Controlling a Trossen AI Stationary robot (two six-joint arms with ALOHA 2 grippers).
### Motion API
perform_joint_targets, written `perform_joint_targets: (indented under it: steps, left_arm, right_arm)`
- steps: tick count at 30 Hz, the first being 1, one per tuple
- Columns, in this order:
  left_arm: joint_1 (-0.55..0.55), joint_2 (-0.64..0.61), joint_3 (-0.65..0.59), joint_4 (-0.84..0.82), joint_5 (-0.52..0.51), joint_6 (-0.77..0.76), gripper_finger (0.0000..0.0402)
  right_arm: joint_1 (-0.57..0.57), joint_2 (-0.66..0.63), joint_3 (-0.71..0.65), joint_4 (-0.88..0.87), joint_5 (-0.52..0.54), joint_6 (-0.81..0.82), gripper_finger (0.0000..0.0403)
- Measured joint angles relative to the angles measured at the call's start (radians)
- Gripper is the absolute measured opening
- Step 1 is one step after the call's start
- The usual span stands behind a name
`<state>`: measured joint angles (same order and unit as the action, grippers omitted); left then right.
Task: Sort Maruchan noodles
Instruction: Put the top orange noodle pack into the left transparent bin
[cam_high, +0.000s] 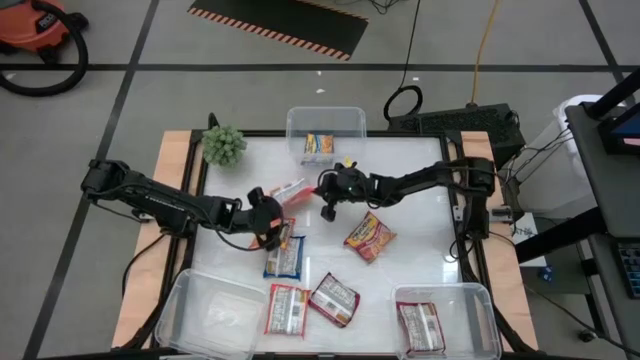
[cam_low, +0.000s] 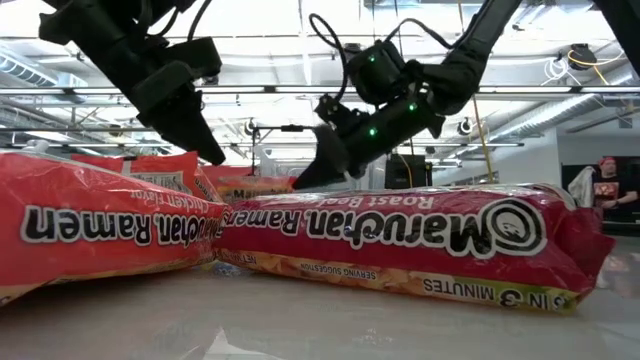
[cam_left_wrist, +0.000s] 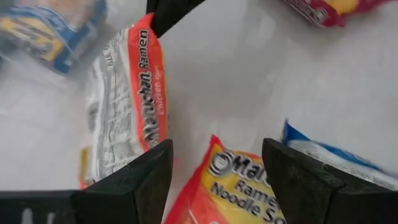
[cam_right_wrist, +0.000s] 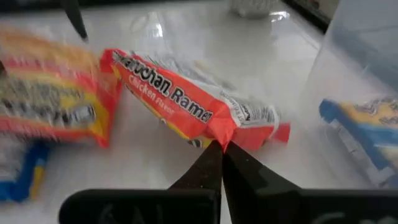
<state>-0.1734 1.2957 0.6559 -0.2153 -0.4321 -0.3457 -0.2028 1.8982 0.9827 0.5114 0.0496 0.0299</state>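
Maruchan chicken packet (cam_right_wrist: 186, 102), mid-worktop, is pinched by the right gripper (cam_right_wrist: 221, 149); left gripper (cam_left_wrist: 214, 165) hovers wide; next, probably lift it binward.

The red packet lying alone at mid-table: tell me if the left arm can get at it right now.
Probably not easily. The red packet lies past the right hand, which is shut on the orange packet, so that arm crosses the path. The left hand hovers open over other packets.
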Motion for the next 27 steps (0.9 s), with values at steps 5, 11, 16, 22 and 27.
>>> perform_joint_targets:
  steps: [5,11,16,22,27]
  left_arm:
    - [-0.006,0.000,0.000,0.044,-0.043,0.041,0.0251]
    - [-0.020,0.000,0.000,0.067,-0.109,0.113,0.0251]
    - [-0.018,0.000,0.000,0.064,-0.131,0.148,0.0251]
    - [-0.014,0.028,-0.006,0.060,-0.219,0.193,0.0251]
    - [0.017,0.074,-0.014,0.092,-0.235,0.210,0.0251]
  right_arm:
    - [0.004,-0.013,0.000,0.000,-0.026,0.065,0.0000]
    - [0.006,-0.013,0.000,0.002,-0.074,0.116,0.0000]
    - [0.008,-0.013,0.000,0.006,-0.100,0.145,0.0000]
    - [0.008,-0.013,0.000,0.014,-0.108,0.165,0.0000]
    - [0.008,-0.013,0.000,0.014,-0.107,0.167,0.0000]
